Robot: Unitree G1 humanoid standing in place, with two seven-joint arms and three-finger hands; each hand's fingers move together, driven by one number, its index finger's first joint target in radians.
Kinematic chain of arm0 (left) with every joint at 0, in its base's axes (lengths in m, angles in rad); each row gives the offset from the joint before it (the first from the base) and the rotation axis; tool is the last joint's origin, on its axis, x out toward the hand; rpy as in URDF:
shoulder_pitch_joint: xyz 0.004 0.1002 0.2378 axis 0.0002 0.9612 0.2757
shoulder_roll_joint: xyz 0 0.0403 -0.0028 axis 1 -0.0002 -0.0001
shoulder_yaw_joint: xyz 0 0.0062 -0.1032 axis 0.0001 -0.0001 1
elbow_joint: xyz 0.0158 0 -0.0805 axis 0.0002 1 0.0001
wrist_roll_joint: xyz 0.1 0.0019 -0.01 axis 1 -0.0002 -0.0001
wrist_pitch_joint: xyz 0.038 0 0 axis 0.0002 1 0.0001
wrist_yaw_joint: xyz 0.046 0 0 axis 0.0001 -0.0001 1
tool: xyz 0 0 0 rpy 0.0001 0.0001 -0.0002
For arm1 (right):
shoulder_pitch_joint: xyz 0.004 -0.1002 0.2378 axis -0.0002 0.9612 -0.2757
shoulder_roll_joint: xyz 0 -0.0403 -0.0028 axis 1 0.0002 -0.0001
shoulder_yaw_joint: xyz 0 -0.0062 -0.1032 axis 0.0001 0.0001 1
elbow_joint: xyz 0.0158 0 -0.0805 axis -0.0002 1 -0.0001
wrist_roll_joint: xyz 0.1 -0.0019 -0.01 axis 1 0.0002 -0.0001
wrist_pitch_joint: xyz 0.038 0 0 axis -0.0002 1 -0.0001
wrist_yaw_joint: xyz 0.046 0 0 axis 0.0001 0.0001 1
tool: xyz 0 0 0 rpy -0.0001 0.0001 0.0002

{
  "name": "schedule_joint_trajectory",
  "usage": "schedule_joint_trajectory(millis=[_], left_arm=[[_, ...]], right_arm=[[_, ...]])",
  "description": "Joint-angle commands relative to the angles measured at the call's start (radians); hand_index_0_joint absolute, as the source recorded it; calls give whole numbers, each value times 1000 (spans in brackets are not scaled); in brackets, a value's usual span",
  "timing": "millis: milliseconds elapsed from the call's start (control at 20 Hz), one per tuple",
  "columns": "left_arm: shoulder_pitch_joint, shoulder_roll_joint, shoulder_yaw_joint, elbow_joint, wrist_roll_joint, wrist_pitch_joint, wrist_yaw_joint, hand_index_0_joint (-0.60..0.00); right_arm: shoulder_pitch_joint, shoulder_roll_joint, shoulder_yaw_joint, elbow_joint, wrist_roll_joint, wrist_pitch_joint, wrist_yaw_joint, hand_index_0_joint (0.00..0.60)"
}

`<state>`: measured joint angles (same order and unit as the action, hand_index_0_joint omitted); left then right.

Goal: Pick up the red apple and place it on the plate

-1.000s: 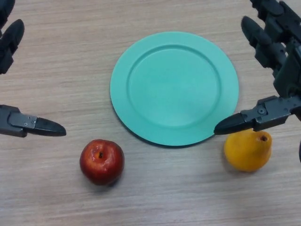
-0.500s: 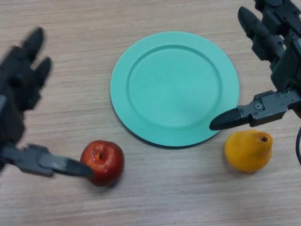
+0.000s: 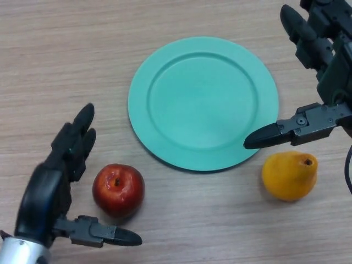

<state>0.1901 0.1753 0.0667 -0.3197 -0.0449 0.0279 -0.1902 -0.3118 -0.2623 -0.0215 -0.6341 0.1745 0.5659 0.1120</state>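
A red apple stands on the wooden table, just below the left edge of a teal plate. The plate is bare. My left hand is open at the apple's left side, fingers stretched up beside it and the thumb reaching under its near side. It does not touch the apple. My right hand is open at the right edge, its thumb over the plate's right rim.
A yellow pear lies on the table right of the plate's lower edge, just under my right thumb. The table is light wood grain.
My left hand has moved down and to the right, from the left edge to beside the apple, with fingers and thumb now bracketing it. The right hand has barely moved.
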Motion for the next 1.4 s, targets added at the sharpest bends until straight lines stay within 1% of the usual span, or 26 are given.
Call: schedule_joint_trajectory(millis=[50,100,200,250,400,450,500,550,600,650,700,750,800,850,900,950,1000,1050,1100,1150,1200,1250,1300,1350,1400], left_arm=[[-16,15,-8,-6,37,-191,66,0],[-20,16,-36,29,55,-219,97,0],[-26,19,-66,67,84,-256,133,0],[-28,21,-70,77,91,-263,143,0],[-60,23,-76,160,174,-289,226,0],[-61,24,-78,173,187,-300,237,0],[-62,25,-79,175,195,-299,240,-150],[-64,26,-80,177,205,-297,243,-251],[-64,32,-84,182,243,-305,245,-400],[-65,37,-86,186,271,-311,246,-502],[-59,38,-80,169,232,-280,204,-600],[-59,38,-76,163,214,-265,194,-600],[-60,42,-58,117,168,-202,158,-600],[-63,43,-48,95,150,-182,148,-600],[-78,47,-9,2,85,-91,124,-600],[-86,50,6,-29,71,-65,120,-600],[-122,61,41,-94,47,-7,105,-600],[-137,64,52,-108,42,0,102,-600],[-183,74,56,-136,21,56,80,-600],[-198,77,53,-139,17,67,71,-600],[-264,81,36,-111,-4,72,57,-600],[-290,78,33,-98,-21,79,59,-600],[-354,79,-16,-29,2,33,50,-600],[-374,70,-32,5,7,-11,52,-600],[-427,52,-76,79,43,-61,58,-600]], right_arm=[[-27,-12,-39,-66,15,-97,-31,0],[-24,-14,-42,-70,16,-92,-33,0],[-18,-16,-46,-79,21,-84,-37,0],[-16,-17,-47,-83,23,-81,-37,0],[-14,-28,-72,-112,50,-55,-43,0],[-12,-31,-74,-116,55,-52,-45,0],[-13,-32,-74,-118,56,-50,-47,0],[-13,-33,-75,-121,57,-48,-48,0],[-15,-37,-77,-128,60,-40,-50,0],[-16,-39,-80,-134,63,-33,-51,0],[-9,-44,-95,-142,77,-33,-52,0],[-8,-46,-97,-143,79,-36,-55,0],[0,-50,-97,-145,79,-35,-57,0],[3,-50,-97,-145,79,-34,-58,0],[0,-51,-97,-145,77,-28,-62,0],[-2,-52,-98,-144,75,-26,-63,0],[-10,-52,-107,-154,87,-10,-73,0],[-12,-52,-110,-159,94,-5,-78,0],[-22,-58,-121,-173,115,10,-97,0],[-21,-61,-123,-179,120,11,-102,0],[-18,-68,-131,-192,132,15,-108,0],[-16,-69,-133,-194,137,14,-110,0],[-20,-75,-152,-208,169,34,-121,0],[-23,-79,-158,-213,181,43,-128,0],[-20,-87,-159,-208,186,25,-134,0]])
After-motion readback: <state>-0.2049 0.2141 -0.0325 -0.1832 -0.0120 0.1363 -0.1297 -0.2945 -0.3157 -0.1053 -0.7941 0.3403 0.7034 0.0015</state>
